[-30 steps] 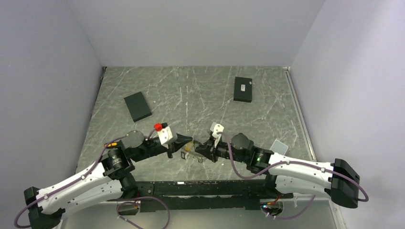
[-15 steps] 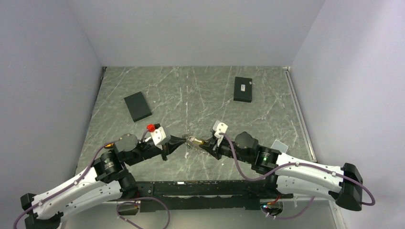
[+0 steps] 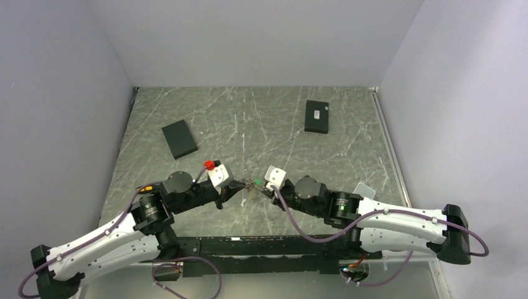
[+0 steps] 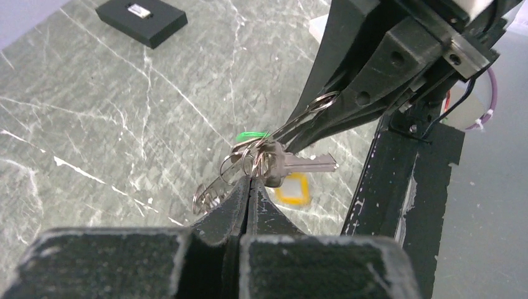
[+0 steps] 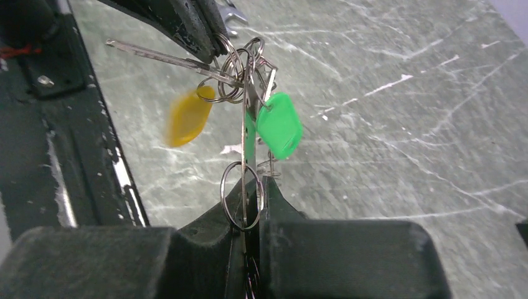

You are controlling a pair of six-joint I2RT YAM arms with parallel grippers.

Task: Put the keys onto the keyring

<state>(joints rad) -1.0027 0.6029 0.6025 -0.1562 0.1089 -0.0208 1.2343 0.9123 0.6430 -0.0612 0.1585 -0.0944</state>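
My left gripper [image 3: 241,185] and right gripper [image 3: 263,187] meet tip to tip above the table near its front. The keyring [image 4: 244,161] is a cluster of thin silver rings with a silver key [image 4: 306,164], a yellow tag [image 4: 292,190] and a green tag [image 4: 252,135] hanging from it. My left gripper [image 4: 251,182] is shut on the rings. In the right wrist view my right gripper [image 5: 252,185] is shut on a thin flat key [image 5: 248,143] with a loose ring [image 5: 241,196] on it. That key reaches up into the keyring [image 5: 240,65], beside the green tag [image 5: 280,124] and yellow tag [image 5: 188,117].
Two black boxes lie on the marble table [image 3: 249,124], one at mid left [image 3: 179,138] and one at the back right [image 3: 317,116]. A small pale card [image 3: 363,189] lies at the right. A silver wrench [image 5: 229,11] lies on the table beyond the keys. The black base rail [image 3: 261,246] runs along the front edge.
Both grippers have stayed nearly in place with the bunch held between them. The right wrist has turned.
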